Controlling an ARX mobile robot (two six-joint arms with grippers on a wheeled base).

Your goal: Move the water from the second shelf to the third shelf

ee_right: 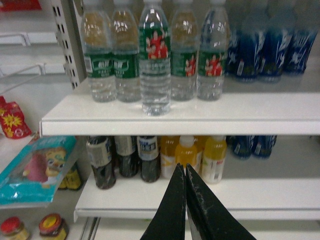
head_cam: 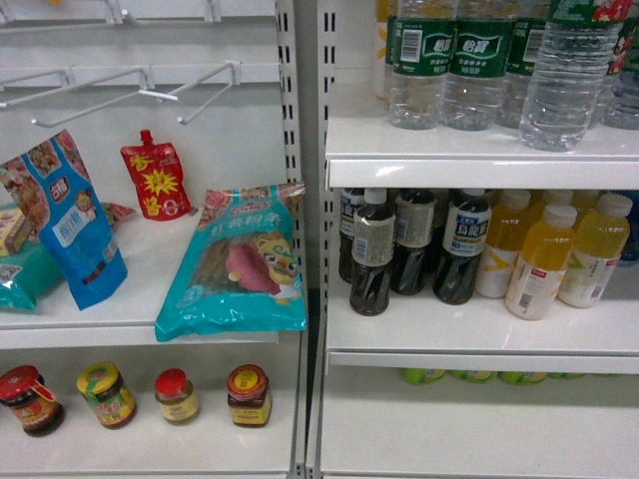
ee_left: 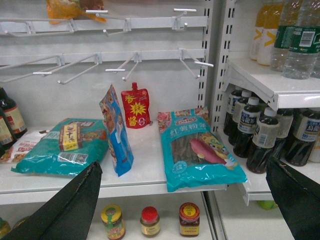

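One water bottle (ee_right: 154, 65) on shelf edge, well above closed, empty right pincer (ee_right: 185, 172).

I see open shelf board (ee_right: 260, 112) in front of the water bottles (ee_right: 154, 60), one standing forward of the row. Below, dark bottles (ee_right: 122, 157) and yellow bottles (ee_right: 200, 157) fill the back, leaving a bare front strip (ee_right: 250, 195).

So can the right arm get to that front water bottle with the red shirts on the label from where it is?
Probably yes. The water bottle stands forward of its row at the shelf edge, nothing before it. The right gripper sits lower, fingers together, so it must rise and open.
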